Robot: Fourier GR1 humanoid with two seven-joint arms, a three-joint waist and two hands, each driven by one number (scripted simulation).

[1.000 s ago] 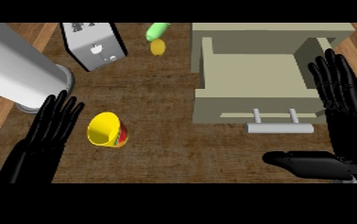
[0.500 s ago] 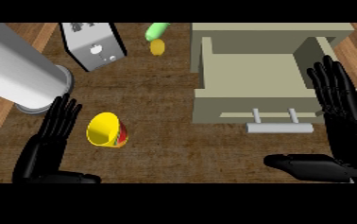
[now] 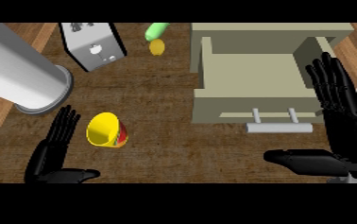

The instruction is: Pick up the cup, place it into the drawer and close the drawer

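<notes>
A yellow cup (image 3: 106, 130) with a red and green band stands upright on the wooden counter, its mouth facing up. My left hand (image 3: 52, 150) is just left of it, fingers straight and open, not touching it. The beige drawer (image 3: 259, 74) stands pulled open at the right, empty inside, with a grey handle (image 3: 279, 127) on its front. My right hand (image 3: 335, 109) is open beside the drawer's right wall, its thumb stretched out below the handle.
A large grey cylinder (image 3: 28, 80) lies at the left edge. A grey toaster-like box (image 3: 93, 44) stands at the back. A green object (image 3: 157, 29) and a small yellow one (image 3: 157, 47) lie behind, near the drawer's left wall.
My left hand has slid down and back toward the lower edge, ending lower-left of the cup. The right hand barely moved. The cup and drawer have not moved.
</notes>
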